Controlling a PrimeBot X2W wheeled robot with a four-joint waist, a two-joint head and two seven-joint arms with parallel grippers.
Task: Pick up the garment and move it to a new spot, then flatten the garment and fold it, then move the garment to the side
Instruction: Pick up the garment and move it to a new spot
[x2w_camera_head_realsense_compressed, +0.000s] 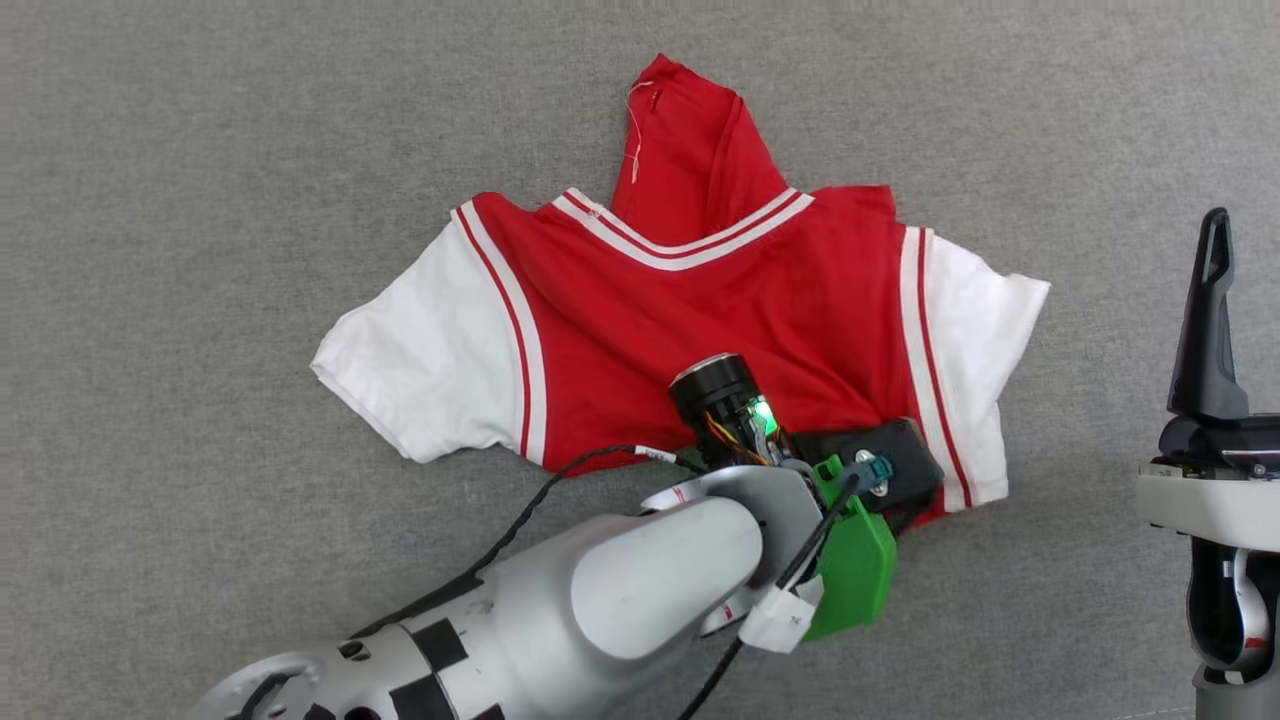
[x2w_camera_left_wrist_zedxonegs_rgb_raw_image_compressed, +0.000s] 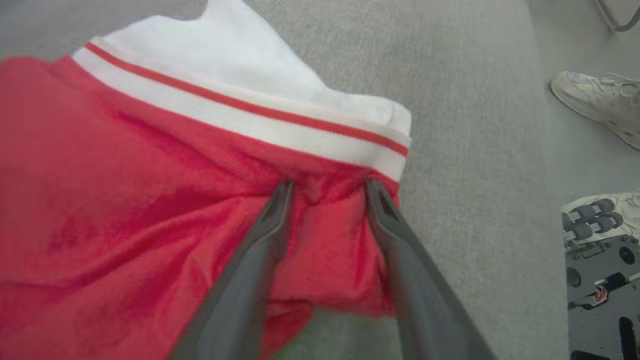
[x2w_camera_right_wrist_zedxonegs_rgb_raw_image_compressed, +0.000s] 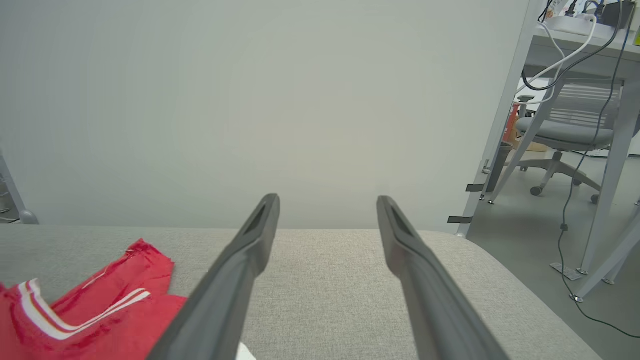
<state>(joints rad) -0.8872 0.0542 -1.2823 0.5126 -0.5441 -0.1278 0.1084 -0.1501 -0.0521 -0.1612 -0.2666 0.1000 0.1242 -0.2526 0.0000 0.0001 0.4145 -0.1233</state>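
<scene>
The left arm (x2w_camera_head_realsense_compressed: 640, 590) reaches forward and rightward across the head view, pale forearm raised. The left wrist (x2w_camera_head_realsense_compressed: 770, 450) is bent downward. The left gripper (x2w_camera_left_wrist_zedxonegs_rgb_raw_image_compressed: 327, 189) points down and away from the wrist, its two dark fingers (x2w_camera_left_wrist_zedxonegs_rgb_raw_image_compressed: 250, 270) parted and the jaws standing open. The right gripper (x2w_camera_right_wrist_zedxonegs_rgb_raw_image_compressed: 327, 200) stands upright at the right edge of the head view, tips pointing up, jaws wide apart. The right wrist (x2w_camera_head_realsense_compressed: 1205, 500) sits level below it.

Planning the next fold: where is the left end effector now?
The left end effector sits on the garment's near red edge, lower right of centre in the head view, beside the striped seam of the sleeve on the robot's right.
</scene>
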